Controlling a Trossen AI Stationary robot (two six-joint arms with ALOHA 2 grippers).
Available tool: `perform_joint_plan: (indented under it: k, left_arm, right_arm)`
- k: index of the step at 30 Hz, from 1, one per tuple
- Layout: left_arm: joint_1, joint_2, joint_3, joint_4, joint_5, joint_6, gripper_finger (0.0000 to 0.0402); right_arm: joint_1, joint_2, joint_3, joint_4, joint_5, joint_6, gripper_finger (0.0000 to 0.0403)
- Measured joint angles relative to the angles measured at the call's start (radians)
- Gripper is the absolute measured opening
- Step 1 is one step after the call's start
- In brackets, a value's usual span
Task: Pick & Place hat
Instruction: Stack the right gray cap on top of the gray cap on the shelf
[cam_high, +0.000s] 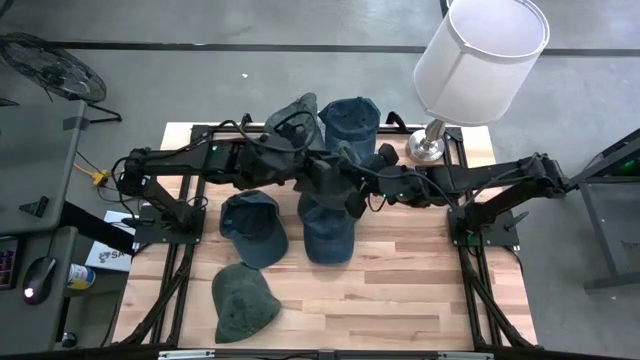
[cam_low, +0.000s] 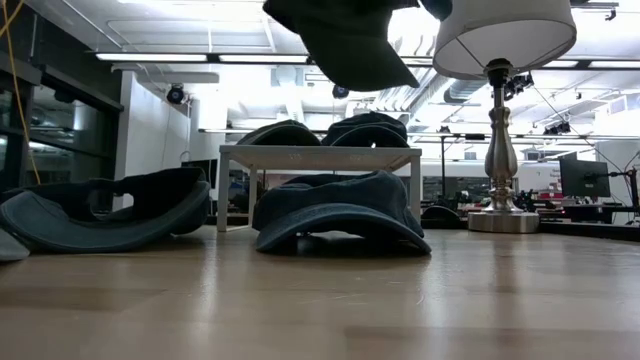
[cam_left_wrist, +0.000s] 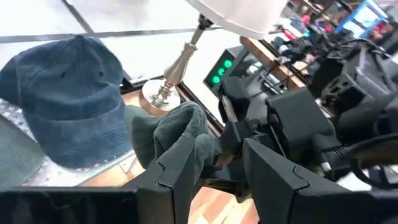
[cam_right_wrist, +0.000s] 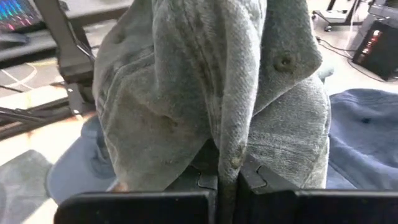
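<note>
Hat (cam_right_wrist: 205, 93) pinched, right tool (cam_right_wrist: 227, 180) (closed tight)

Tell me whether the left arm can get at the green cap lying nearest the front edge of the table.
Probably yes. The green cap lies alone on bare wood with nothing on it, on the left arm's side. But the left gripper meets the held cap mid-table.

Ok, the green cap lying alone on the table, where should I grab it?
Probably pinch the green cap by its domed crown, coming straight down from above: it lies flat, apart from the other caps, nothing over it. Use the left gripper, which is open; the right gripper is shut on a hat.
</note>
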Motion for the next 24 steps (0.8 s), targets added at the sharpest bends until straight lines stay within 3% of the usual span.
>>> perform_joint_plan:
  k: [6,14,18,24]
  left_arm:
    - [0.000,0.002,0.000,0.010,-0.030,-0.007,0.0156]
    - [0.008,0.002,0.000,-0.024,-0.003,0.035,0.0252]
    - [0.047,0.002,0.000,-0.049,0.104,0.016,0.0281]
    - [0.097,0.002,0.000,-0.100,0.230,-0.022,0.0286]
  right_arm:
    - [-0.018,0.000,0.000,-0.013,-0.015,-0.026,0.0000]
    - [-0.019,0.000,0.000,-0.019,-0.071,-0.047,0.0000]
    - [-0.019,0.001,0.000,-0.019,-0.124,-0.046,0.0000]
    - [-0.019,0.001,0.000,-0.019,-0.130,-0.045,0.0000]
